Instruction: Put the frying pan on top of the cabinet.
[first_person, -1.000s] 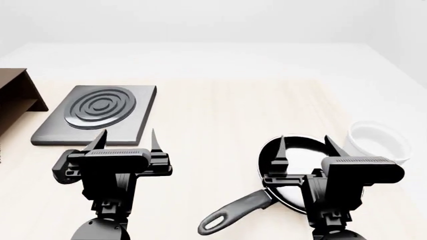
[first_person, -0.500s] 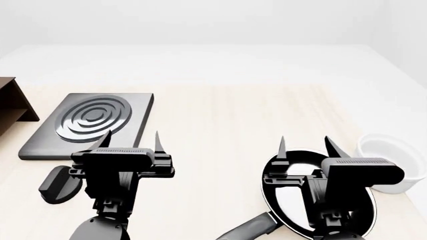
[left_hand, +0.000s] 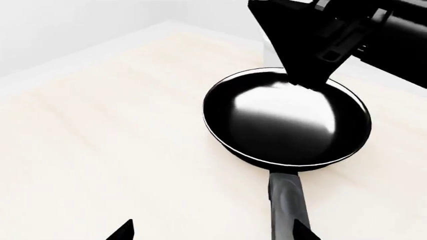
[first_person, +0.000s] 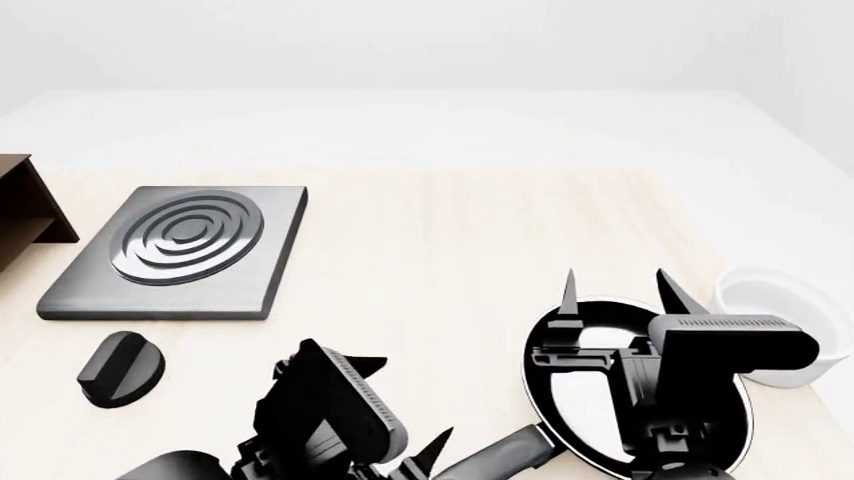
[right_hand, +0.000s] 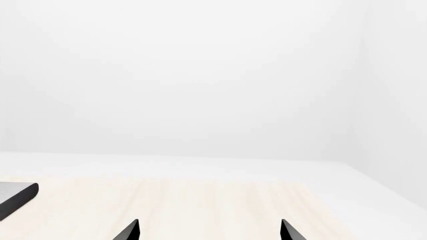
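Observation:
The frying pan (first_person: 587, 395) lies on the table at the near right, its grey handle (first_person: 505, 458) pointing to the near left. My right gripper (first_person: 617, 285) hovers open over the pan and hides much of it. My left gripper (first_person: 400, 405) is open, turned toward the handle and close beside it. In the left wrist view the pan (left_hand: 287, 120) shows its glossy inside, and its handle (left_hand: 287, 200) runs next to one fingertip of the left gripper (left_hand: 212, 232). The right gripper (right_hand: 209, 231) holds nothing. Only a corner of the brown cabinet (first_person: 20, 205) shows at the far left edge.
A square grey plate with rings (first_person: 180, 250) lies at the left, with a dark knob (first_person: 120, 367) in front of it. A white bowl (first_person: 781, 322) stands right of the pan. The right arm's body (left_hand: 320, 35) hangs over the pan's middle and near side.
My left gripper has swung right and turned toward the pan handle, uncovering the knob. The head view shifted a little more than one second ago. The right gripper has stayed put.

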